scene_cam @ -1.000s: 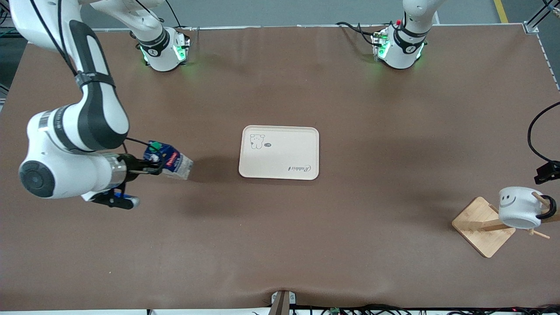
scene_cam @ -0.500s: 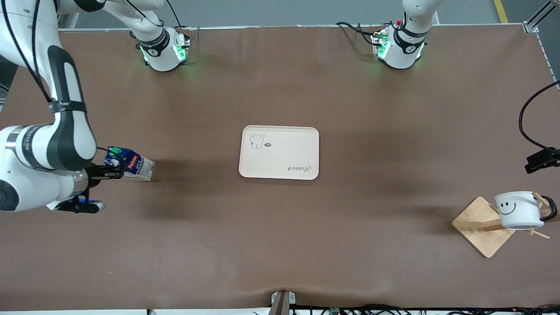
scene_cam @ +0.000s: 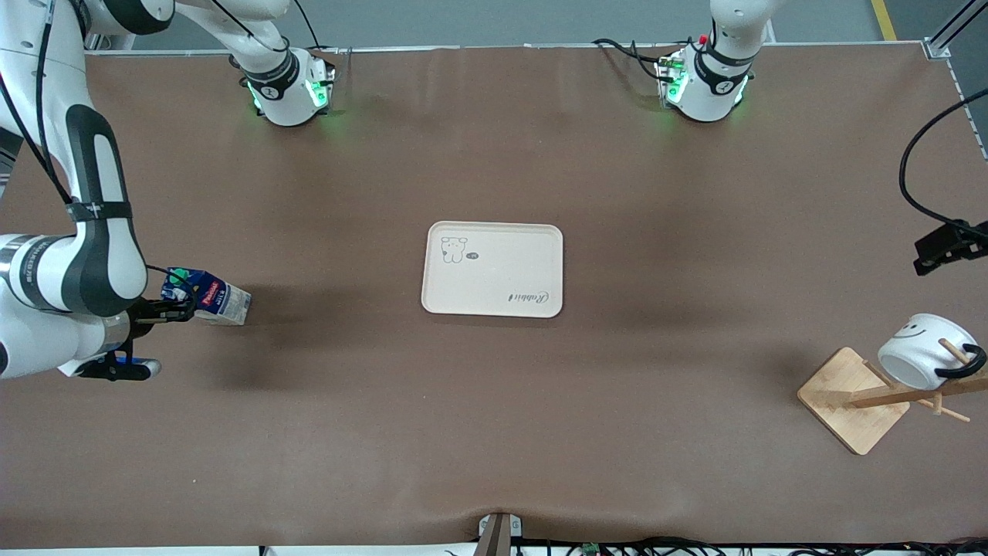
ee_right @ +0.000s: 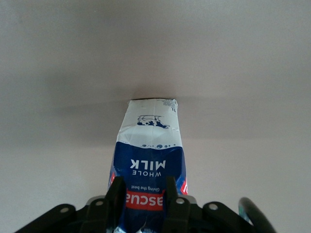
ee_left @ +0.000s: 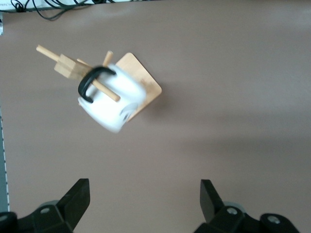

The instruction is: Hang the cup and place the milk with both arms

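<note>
The milk (scene_cam: 210,298) is a dark-blue carton with a green cap, tilted, at the right arm's end of the table, well away from the tray. My right gripper (scene_cam: 182,306) is shut on its upper part; the right wrist view shows the fingers (ee_right: 115,196) clamping the carton (ee_right: 150,145) across its red label. The cup (scene_cam: 918,357), white with a smiley, hangs by its black handle on a peg of the wooden rack (scene_cam: 849,398) at the left arm's end. My left gripper (ee_left: 144,194) is open and empty, up in the air above the cup (ee_left: 114,104).
A cream tray (scene_cam: 502,270) with a bear drawing lies at the table's middle. The left gripper shows only partly at the frame's edge (scene_cam: 945,247) with its cable. The rack's base (ee_left: 146,82) and pegs stand under the cup.
My right arm has carried the milk away from the tray toward the right arm's end of the table. My left gripper has drawn away from the cup, which has swung on its peg.
</note>
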`<state>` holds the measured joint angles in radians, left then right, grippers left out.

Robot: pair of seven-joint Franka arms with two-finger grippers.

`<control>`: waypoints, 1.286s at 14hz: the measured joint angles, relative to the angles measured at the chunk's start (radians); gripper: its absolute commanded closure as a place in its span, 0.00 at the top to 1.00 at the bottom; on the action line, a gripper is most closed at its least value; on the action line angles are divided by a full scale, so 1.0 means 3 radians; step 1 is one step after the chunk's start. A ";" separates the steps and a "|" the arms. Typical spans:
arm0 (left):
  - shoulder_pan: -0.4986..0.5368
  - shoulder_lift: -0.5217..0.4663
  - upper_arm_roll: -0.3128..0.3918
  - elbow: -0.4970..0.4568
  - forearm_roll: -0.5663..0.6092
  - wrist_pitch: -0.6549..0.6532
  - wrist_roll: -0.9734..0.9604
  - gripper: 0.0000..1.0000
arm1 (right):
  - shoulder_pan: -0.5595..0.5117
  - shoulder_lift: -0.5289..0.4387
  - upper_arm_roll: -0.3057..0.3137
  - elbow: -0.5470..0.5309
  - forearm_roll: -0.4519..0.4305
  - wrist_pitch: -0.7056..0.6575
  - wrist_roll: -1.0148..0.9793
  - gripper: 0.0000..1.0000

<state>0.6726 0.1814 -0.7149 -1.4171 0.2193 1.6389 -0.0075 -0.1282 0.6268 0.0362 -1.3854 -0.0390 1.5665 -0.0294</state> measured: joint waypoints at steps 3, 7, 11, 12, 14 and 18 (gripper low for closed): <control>0.0003 -0.0108 0.0004 0.0000 -0.0082 -0.0247 0.0000 1.00 | 0.0003 0.0020 0.0013 -0.0018 -0.0007 0.0064 0.0000 1.00; -0.0084 -0.0254 0.0197 0.0001 -0.0339 -0.0448 0.0000 1.00 | 0.0005 0.0029 0.0031 -0.0013 -0.0006 0.0107 0.0001 1.00; -0.1158 -0.0432 0.1226 -0.0001 -0.0433 -0.0621 -0.0002 1.00 | 0.0010 -0.0023 0.0049 0.0289 -0.0007 0.0123 0.0001 1.00; -0.1379 -0.0462 0.1411 -0.0003 -0.0459 -0.0657 -0.0010 1.00 | 0.0015 -0.0083 0.0052 0.0387 -0.0009 0.0121 0.0001 1.00; -0.1652 -0.0508 0.1635 -0.0021 -0.0550 -0.0687 -0.0029 1.00 | 0.0017 -0.0299 0.0053 0.0529 -0.0015 0.0011 0.0001 1.00; -0.2056 -0.0558 0.1948 -0.0138 -0.0584 -0.0692 -0.0030 1.00 | 0.0018 -0.0960 0.0057 0.0602 -0.0019 -0.0776 0.0125 1.00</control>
<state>0.0556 0.0140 -0.1305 -1.4583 0.0441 1.4312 -0.0166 -0.1229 0.3387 0.0534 -1.2048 -0.0448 1.3336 0.0080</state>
